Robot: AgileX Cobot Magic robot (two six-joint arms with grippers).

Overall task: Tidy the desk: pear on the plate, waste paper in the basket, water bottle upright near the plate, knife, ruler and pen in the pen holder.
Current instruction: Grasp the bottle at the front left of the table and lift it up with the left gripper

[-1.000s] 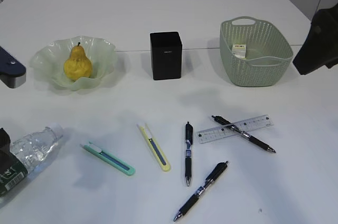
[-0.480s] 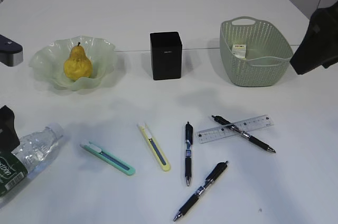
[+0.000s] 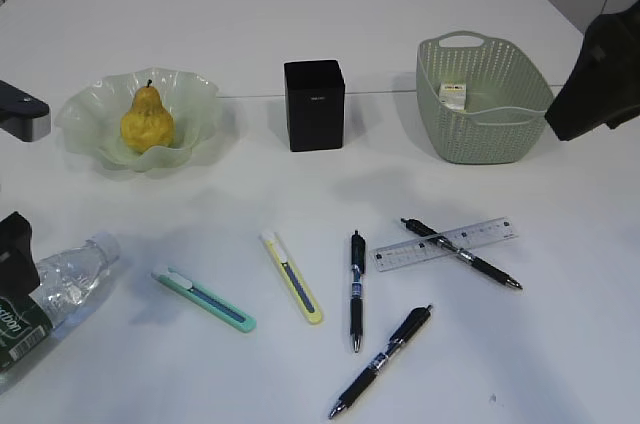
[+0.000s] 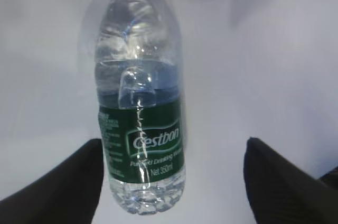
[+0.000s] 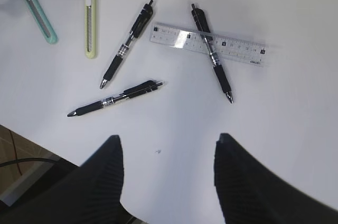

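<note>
A: Status on the desk [image 3: 420,4]?

B: Pear [image 3: 147,119] sits in the ruffled green plate [image 3: 195,94], so that item's done. A printed paper scrap [image 3: 454,95] lies inside the green basket [image 3: 520,114], waste looks sorted too. Black pen holder [image 3: 314,104] stands between plate and basket; can't see into it.

A: Water bottle?

B: Water bottle [image 4: 140,113] lies on its side at the desk's front left corner, well apart from the plate. Needs standing up, so I'd judge that's the step in hand.

A: Left arm?

B: Left gripper [image 4: 171,176] hangs over the bottle's base end, fingers [image 4: 58,182] spread wide. Bottle lies nearer one finger, no contact seen. Nothing gripped. Looks lined up for a grasp across the label.

A: Right arm?

B: Right gripper [image 5: 166,179] is raised at the right edge, beside the basket, wrist cam looking down on the stationery. Fingers apart, empty.

A: What's left out?

B: Clear ruler [image 3: 445,244] w/ one black pen [image 3: 462,254] crossed under it, touching. Two more black pens [image 3: 357,289] nearby, plus a teal utility knife [image 3: 205,301] and a yellow utility knife [image 3: 293,277], all flat on the desk, front of the holder. None stowed yet.
</note>
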